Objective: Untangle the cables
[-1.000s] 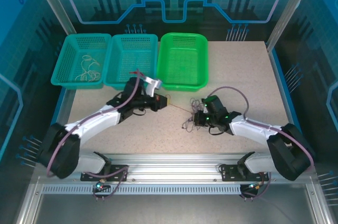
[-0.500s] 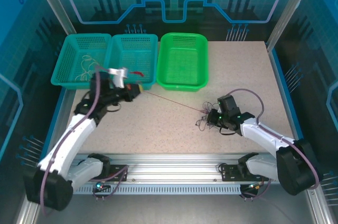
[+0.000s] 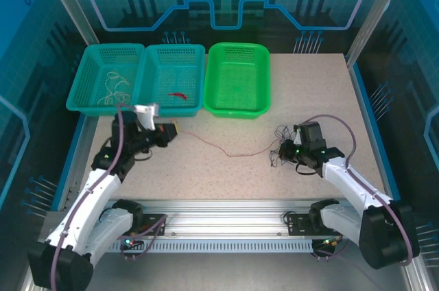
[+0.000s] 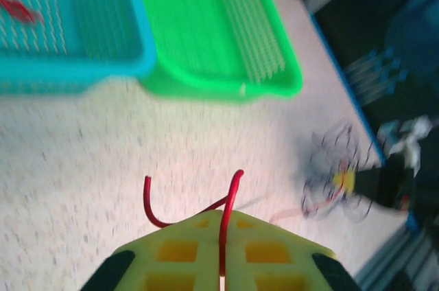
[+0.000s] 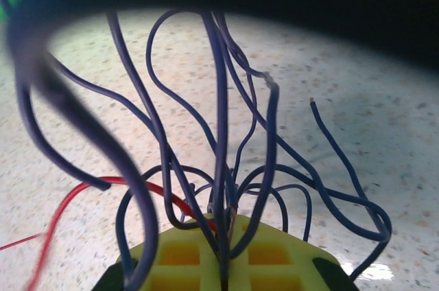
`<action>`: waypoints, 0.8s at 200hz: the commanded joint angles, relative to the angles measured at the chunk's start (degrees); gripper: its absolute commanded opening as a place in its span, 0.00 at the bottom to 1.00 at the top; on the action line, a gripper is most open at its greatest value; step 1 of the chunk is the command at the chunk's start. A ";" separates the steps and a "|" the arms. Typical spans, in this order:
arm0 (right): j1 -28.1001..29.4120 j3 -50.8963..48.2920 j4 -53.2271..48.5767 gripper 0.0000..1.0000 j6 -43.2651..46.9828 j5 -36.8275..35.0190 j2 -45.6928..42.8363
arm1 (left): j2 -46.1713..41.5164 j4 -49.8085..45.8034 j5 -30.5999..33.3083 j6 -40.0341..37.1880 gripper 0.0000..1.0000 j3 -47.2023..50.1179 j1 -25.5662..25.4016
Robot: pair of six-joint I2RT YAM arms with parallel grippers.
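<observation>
My left gripper (image 3: 170, 129) is shut on one end of a red cable (image 3: 230, 154), which trails slack across the table to a clump of dark purple cables (image 3: 280, 152). In the left wrist view the red cable (image 4: 234, 191) stands pinched between the yellow-green fingers (image 4: 178, 250), and the clump (image 4: 336, 181) lies far to the right. My right gripper (image 3: 289, 151) is shut on that clump. In the right wrist view several purple strands (image 5: 219, 99) loop up from the gripper (image 5: 223, 236), with the red cable (image 5: 147, 187) threading through them.
Three baskets line the back left. The left teal basket (image 3: 86, 75) holds cream-white cables (image 3: 113, 88), the middle teal basket (image 3: 195, 64) holds a short red cable (image 3: 177, 94), and a green basket (image 3: 236, 109) stands beside them. Open tabletop lies between the arms.
My left gripper has swung left from the table's middle, drawing the red cable out of the clump; the cable was taut and now lies slack. The right gripper has carried the clump rightward.
</observation>
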State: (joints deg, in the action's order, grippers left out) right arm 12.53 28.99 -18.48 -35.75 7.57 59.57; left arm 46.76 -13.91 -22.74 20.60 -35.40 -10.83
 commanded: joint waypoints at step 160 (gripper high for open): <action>2.39 10.91 -5.60 0.00 9.19 13.03 -2.87 | 48.54 43.63 -1.57 3.27 0.51 -17.46 -33.40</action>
State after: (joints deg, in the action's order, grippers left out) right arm 13.80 38.00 -22.74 -26.89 18.74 57.71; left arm 87.42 23.29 -20.86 19.25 -48.45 -44.01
